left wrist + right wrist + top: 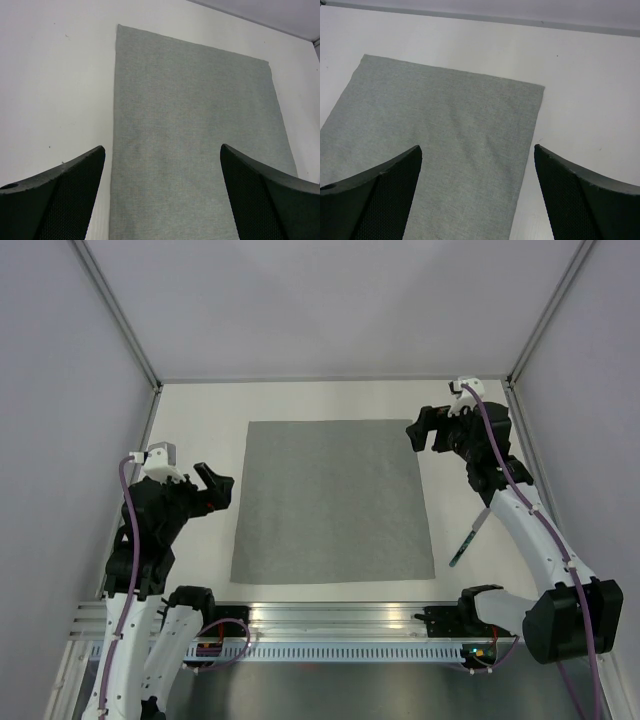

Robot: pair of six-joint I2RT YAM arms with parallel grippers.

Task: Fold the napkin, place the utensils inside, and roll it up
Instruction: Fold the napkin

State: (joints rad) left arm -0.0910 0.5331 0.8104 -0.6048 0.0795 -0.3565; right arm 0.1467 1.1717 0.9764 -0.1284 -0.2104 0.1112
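Note:
The grey napkin (334, 502) lies flat and unfolded in the middle of the white table. It also shows in the left wrist view (195, 125) and in the right wrist view (445, 145). My left gripper (214, 487) is open and empty, above the table just left of the napkin's left edge. My right gripper (424, 432) is open and empty, by the napkin's far right corner. A dark teal utensil (468, 536) lies on the table right of the napkin, partly hidden under my right arm.
The table (200, 420) is walled on the left, back and right by pale panels. A metal rail (340, 618) with the arm bases runs along the near edge.

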